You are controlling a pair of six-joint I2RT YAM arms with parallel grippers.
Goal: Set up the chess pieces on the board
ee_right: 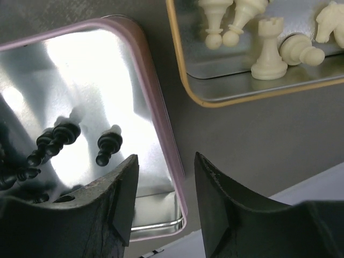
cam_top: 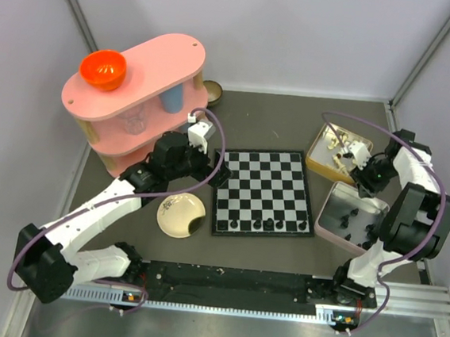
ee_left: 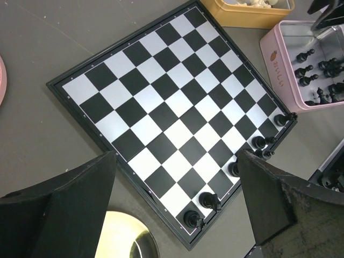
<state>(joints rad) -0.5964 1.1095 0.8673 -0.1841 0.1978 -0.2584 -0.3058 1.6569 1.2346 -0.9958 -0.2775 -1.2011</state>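
Both grippers are hanging open, holding nothing.
The right gripper (ee_right: 165,158) is keeping its jaws apart and empty over the rim of the pink tin (ee_right: 150,80). Black chess pieces (ee_right: 107,145) are lying on the tin's shiny floor, perhaps more of them hidden in glare. Cream chessmen (ee_right: 269,54) are resting in the yellow tin (ee_right: 242,99) beside it. The left gripper (ee_left: 176,155) is hovering, jaws wide, above the board (ee_left: 161,102), where several chess pieces are standing along one edge row.

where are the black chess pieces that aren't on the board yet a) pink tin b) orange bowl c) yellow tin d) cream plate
a: the loose black chess pieces lie inside the pink tin, while the yellow tin holds only cream-white chessmen.
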